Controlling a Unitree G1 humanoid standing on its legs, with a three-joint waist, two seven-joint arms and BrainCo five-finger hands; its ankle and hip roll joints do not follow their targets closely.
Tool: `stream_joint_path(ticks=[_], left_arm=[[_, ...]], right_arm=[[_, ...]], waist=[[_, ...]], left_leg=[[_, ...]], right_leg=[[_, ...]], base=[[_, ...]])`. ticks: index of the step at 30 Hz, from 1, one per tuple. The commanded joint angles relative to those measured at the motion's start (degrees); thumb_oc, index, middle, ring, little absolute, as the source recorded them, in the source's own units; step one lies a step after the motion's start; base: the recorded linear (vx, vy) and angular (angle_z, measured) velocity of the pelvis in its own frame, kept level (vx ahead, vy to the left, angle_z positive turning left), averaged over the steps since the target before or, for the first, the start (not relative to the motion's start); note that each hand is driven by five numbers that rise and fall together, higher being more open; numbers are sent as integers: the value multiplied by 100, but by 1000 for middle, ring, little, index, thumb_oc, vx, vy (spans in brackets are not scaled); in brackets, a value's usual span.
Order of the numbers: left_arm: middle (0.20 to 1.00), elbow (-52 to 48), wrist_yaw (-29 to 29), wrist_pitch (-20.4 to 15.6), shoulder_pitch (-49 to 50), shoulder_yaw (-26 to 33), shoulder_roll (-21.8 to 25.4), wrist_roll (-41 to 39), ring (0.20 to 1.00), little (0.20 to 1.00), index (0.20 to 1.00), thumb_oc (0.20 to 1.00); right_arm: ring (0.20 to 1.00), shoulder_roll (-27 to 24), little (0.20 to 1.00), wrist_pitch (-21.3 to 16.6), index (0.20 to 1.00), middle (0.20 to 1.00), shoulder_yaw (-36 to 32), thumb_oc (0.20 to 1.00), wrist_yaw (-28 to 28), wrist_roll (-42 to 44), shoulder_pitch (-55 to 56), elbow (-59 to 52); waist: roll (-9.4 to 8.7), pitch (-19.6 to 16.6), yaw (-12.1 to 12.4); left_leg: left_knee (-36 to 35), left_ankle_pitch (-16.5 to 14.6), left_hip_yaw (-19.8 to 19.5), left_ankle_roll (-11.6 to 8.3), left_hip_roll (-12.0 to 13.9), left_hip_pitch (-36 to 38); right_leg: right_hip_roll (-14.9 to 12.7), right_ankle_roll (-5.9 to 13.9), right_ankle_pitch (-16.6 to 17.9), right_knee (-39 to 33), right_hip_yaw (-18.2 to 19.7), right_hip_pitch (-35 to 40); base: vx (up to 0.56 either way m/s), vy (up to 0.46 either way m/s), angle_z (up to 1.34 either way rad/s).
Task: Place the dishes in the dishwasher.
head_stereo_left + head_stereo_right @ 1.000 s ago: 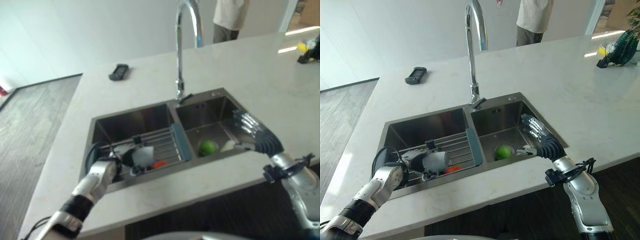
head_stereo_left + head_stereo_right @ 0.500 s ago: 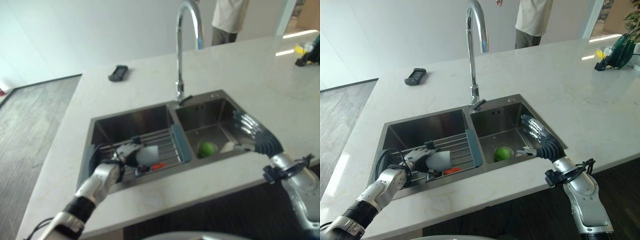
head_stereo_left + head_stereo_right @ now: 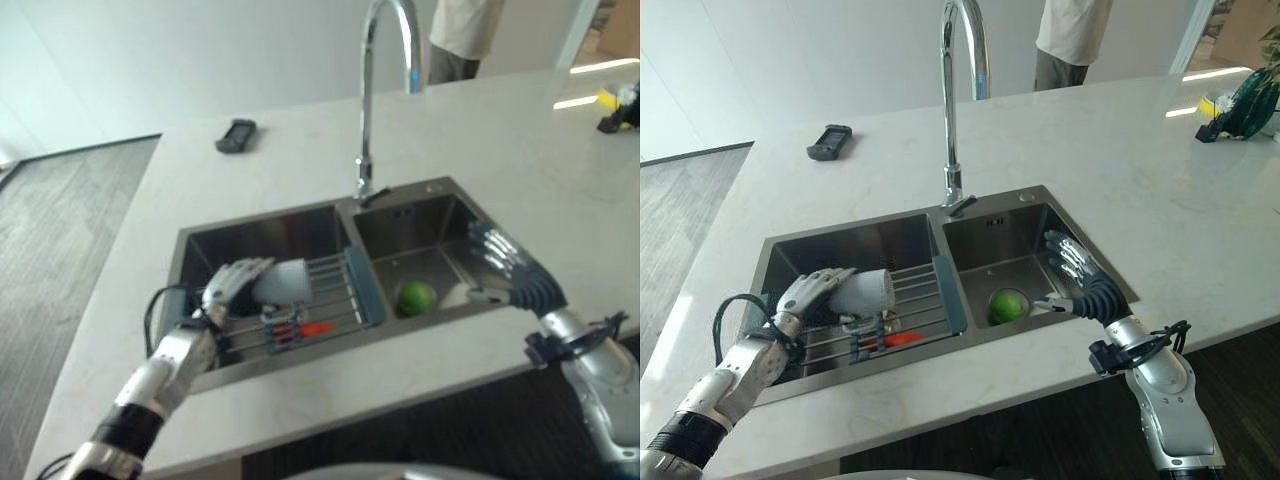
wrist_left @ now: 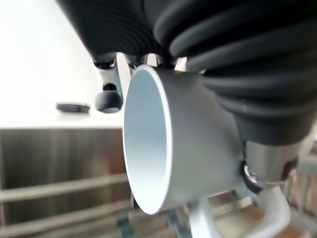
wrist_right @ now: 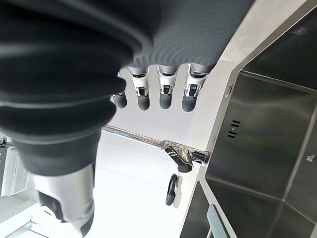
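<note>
A white mug (image 3: 866,291) lies on its side in my left hand (image 3: 808,292), whose fingers curl over it above the wire rack (image 3: 915,300) in the left sink basin. In the left wrist view the mug (image 4: 173,144) shows its open mouth and handle between fingers and thumb. My right hand (image 3: 1085,283) hovers open over the right basin's near right corner, fingers spread, holding nothing. A green round object (image 3: 1007,305) lies on the right basin's floor.
An orange item (image 3: 903,339) rests on the rack by the mug. A tall chrome faucet (image 3: 958,120) rises behind the sink divider. A dark remote (image 3: 829,141) lies on the white counter at the back left. A person (image 3: 1073,40) stands beyond the counter.
My left hand has lifted the mug up off the rack and drawn it slightly back and left. My right hand has stayed in place.
</note>
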Motion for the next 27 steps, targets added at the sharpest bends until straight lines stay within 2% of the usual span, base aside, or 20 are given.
stream_joint_path(ticks=[1, 5, 6, 8, 11, 13, 15, 16, 18, 19, 22, 23, 25, 26, 27], left_arm=[[200, -296, 937, -258, -513, 496, 298, -396, 200, 200, 200, 200], [200, -611, 1646, -478, -401, 982, 247, -768, 200, 200, 200, 200], [200, -719, 1651, -622, -341, 1227, 43, -1590, 200, 200, 200, 200], [200, -775, 1628, -692, -321, 1284, -43, -1892, 200, 200, 200, 200], [200, -1290, 1169, -1002, -98, 1634, -679, -2902, 200, 200, 200, 200], [200, -1583, 943, -1295, 145, 1778, -873, -3227, 200, 200, 200, 200], [200, -2036, 724, -1617, 594, 2018, -1046, -3446, 200, 200, 200, 200], [200, -2277, 576, -1715, 880, 2218, -1100, -3700, 200, 200, 200, 200], [200, -2384, 380, -1845, 1110, 2412, -1147, -4130, 200, 200, 200, 200], [200, -2525, 258, -1922, 1300, 2530, -1296, -4420, 200, 200, 200, 200], [200, -2783, 209, -1922, 1387, 2561, -1409, -4733, 200, 200, 200, 200], [200, -2839, 203, -1947, 1355, 2551, -1432, -4846, 200, 200, 200, 200], [200, -2820, 198, -2044, 1234, 2508, -1455, -4819, 200, 200, 200, 200], [200, -2820, 341, -2096, 1090, 2437, -1424, -4419, 200, 200, 200, 200], [200, -2796, 353, -2180, 957, 2335, -1347, -4204, 200, 200, 200, 200]], right_arm=[[1000, 186, 1000, -409, 1000, 1000, -73, 1000, -130, 8, -389, -163], [1000, 259, 1000, -412, 1000, 1000, -94, 1000, -180, -48, -376, -191], [1000, 320, 1000, -433, 1000, 1000, -74, 1000, -229, -85, -375, -203], [1000, 334, 1000, -450, 1000, 1000, -55, 1000, -288, -91, -385, -234], [1000, 617, 1000, -616, 1000, 1000, -122, 1000, -502, -150, -311, -412], [1000, 715, 1000, -745, 1000, 1000, -197, 1000, -614, -140, -177, -512], [1000, 829, 1000, -1031, 1000, 1000, -394, 1000, -720, 4, 94, -634], [1000, 822, 1000, -1262, 1000, 1000, -555, 1000, -732, 122, 303, -717], [1000, 793, 1000, -1457, 1000, 1000, -689, 1000, -786, 182, 411, -763], [1000, 841, 1000, -1539, 1000, 1000, -757, 1000, -920, 211, 423, -835], [1000, 856, 1000, -1458, 1000, 1000, -716, 1000, -1200, 89, 375, -996], [1000, 831, 1000, -1417, 1000, 1000, -658, 1000, -1312, -1, 307, -1008], [1000, 726, 1000, -1379, 1000, 1000, -564, 1000, -1492, -98, 98, -945], [1000, 645, 1000, -1404, 1000, 1000, -539, 1000, -1668, -132, -8, -924], [1000, 585, 1000, -1474, 1000, 1000, -565, 1000, -1912, -178, -18, -883]], waist=[[-111, 59, 99], [-130, 39, 145], [-144, 28, 175], [-148, 29, 189], [-181, 33, 259], [-188, 23, 295], [-228, 43, 390], [-255, 42, 464], [-274, 70, 561], [-285, 161, 708], [-237, 276, 861], [-229, 306, 910], [-281, 326, 888], [-371, 324, 820], [-420, 309, 754]], left_leg=[[45, -719, -135, -96, -137, 389], [45, -709, -180, -116, -126, 386], [45, -699, -213, -124, -124, 383], [45, -696, -229, -127, -121, 382], [45, -681, -310, -141, -105, 379], [45, -672, -322, -166, -83, 390], [45, -630, -358, -202, -61, 390], [60, -581, -403, -232, -40, 361], [116, -502, -451, -306, -1, 297], [279, -398, -490, -455, 74, 100], [106, -104, -659, -612, 213, -140], [149, -97, -710, -623, 201, -236], [705, -420, -496, -530, 52, -295], [1343, -693, -185, -459, -32, -389], [1967, -842, -15, -475, -17, -353]], right_leg=[[-123, 254, -387, 239, -209, 22], [-124, 231, -411, 230, -227, 53], [-118, 211, -429, 237, -246, 66], [-117, 207, -436, 243, -253, 68], [-76, 149, -489, 254, -270, 95], [-54, 117, -511, 242, -306, 120], [-27, 77, -505, 199, -348, 142], [-11, 46, -494, 142, -403, 160], [10, -2, -489, 95, -490, 173], [30, -61, -498, 39, -606, 197], [42, -55, -564, 33, -587, 155], [12, -60, -582, 33, -595, 117], [-138, -91, -521, 33, -740, 4], [-294, -115, -425, 33, -923, -76], [-386, -131, -334, 33, -1147, -132]], base=[[21, -12, 4], [23, -28, 8], [18, -58, 7], [11, -59, 7], [14, -123, 6], [16, -150, 17], [11, -212, 24], [0, -243, 20], [-17, -258, 40], [-63, -240, 44], [-150, -137, 40], [-228, -62, 55], [-346, -16, 49], [-435, -7, 96], [-452, -13, 134]])
